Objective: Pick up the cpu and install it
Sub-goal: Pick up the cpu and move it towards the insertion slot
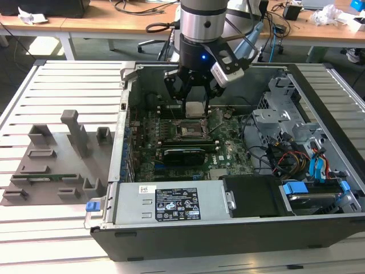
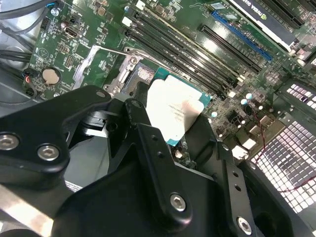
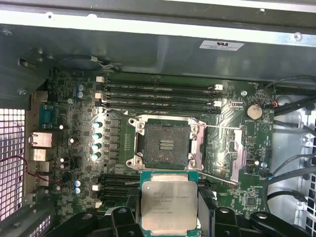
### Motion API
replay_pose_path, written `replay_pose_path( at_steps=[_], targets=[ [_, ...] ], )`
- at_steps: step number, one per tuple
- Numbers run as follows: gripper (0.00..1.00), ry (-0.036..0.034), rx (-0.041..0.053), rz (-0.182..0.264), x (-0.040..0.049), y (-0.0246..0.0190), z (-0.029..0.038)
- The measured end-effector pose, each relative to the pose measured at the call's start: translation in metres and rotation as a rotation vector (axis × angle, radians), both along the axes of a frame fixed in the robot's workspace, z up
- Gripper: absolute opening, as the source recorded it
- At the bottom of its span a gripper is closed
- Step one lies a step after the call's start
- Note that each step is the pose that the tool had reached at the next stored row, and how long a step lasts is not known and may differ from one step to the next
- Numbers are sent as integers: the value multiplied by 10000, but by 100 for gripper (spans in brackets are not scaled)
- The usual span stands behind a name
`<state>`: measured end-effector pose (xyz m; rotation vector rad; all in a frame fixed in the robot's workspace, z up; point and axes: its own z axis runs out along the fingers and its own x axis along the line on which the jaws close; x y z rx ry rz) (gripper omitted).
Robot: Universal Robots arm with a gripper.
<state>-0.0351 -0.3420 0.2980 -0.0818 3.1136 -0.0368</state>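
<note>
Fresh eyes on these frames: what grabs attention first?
The arm's black tool reaching down into the open computer case, mid-frame in the exterior view. It grips the cpu by its edges, silver top plate up, above the motherboard. Next to it in the first wrist view the socket lies bare, its retaining plate swung open.

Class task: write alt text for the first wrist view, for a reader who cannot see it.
The tool grips the cpu, silvery plate up, just short of the open, empty socket on a green motherboard inside a computer case.
</note>
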Motion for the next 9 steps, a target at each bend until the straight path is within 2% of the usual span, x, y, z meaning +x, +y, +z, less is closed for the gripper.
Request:
replay_pose_path(
  at_steps=[9],
  targets=[
    [55, 1, -2, 0, 1, 1, -94]
  ],
)
